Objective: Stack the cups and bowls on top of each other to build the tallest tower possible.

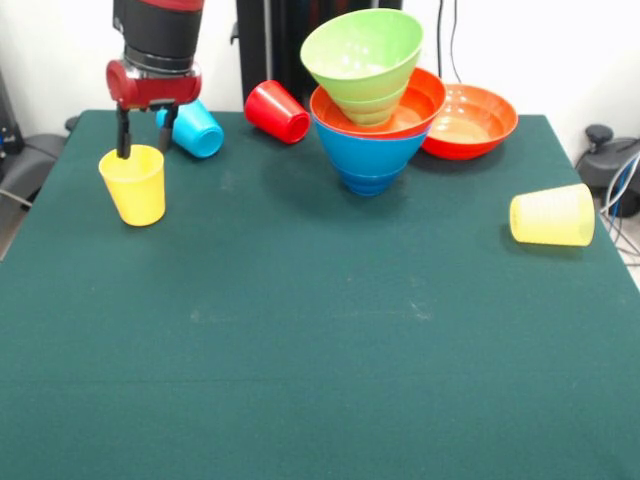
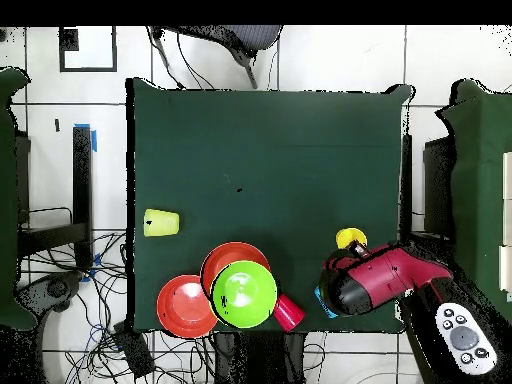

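The tower (image 1: 372, 105) stands at the far middle of the worktop (image 1: 320, 340): a big blue bowl (image 1: 368, 160) at the bottom, a wide orange-red bowl (image 1: 425, 100) nested in it, and a big green bowl (image 1: 362, 55) on top, tipped to one side. A second orange-red bowl (image 1: 470, 120) sits upright just right of the tower, touching it, close to the far edge; nothing shows inside it. From overhead, the green bowl (image 2: 244, 293) also holds nothing.

Of the cups, the red cup (image 1: 277, 111) and the light blue cup (image 1: 196, 129) lie on their sides near the far edge, left of the tower. The ribbed pale yellow cup (image 1: 552, 215) lies on its side near the right edge, well apart from the rest. The whole near half of the worktop is open green cloth.

The arm comes straight down at the far left. Its hand (image 1: 143, 135) points down, with one finger (image 1: 123, 135) at the rim of the upright opaque yellow cup (image 1: 134, 185), which sits slightly tilted. The fingers stand moderately apart, gripping nothing that can be made out.
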Controlling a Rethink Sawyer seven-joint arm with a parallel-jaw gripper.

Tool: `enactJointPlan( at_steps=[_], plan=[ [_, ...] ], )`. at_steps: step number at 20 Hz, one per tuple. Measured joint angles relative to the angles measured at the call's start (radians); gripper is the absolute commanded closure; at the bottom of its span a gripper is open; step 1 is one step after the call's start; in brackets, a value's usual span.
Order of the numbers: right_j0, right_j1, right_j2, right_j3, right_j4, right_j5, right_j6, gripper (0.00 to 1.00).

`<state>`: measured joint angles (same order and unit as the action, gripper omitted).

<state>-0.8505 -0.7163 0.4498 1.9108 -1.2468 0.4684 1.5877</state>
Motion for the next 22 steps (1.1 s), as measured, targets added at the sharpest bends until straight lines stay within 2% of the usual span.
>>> enactJointPlan(
  at_steps=[7, 12, 22],
  plan=[
    [0.056, 0.068, -0.077, -0.034, -0.018, -0.038, 0.008, 0.0],
    [0.073, 0.107, -0.117, -0.043, -0.018, -0.038, 0.008, 0.0],
    [0.111, 0.143, -0.194, -0.063, -0.018, -0.038, 0.008, 0.0]
  ],
)
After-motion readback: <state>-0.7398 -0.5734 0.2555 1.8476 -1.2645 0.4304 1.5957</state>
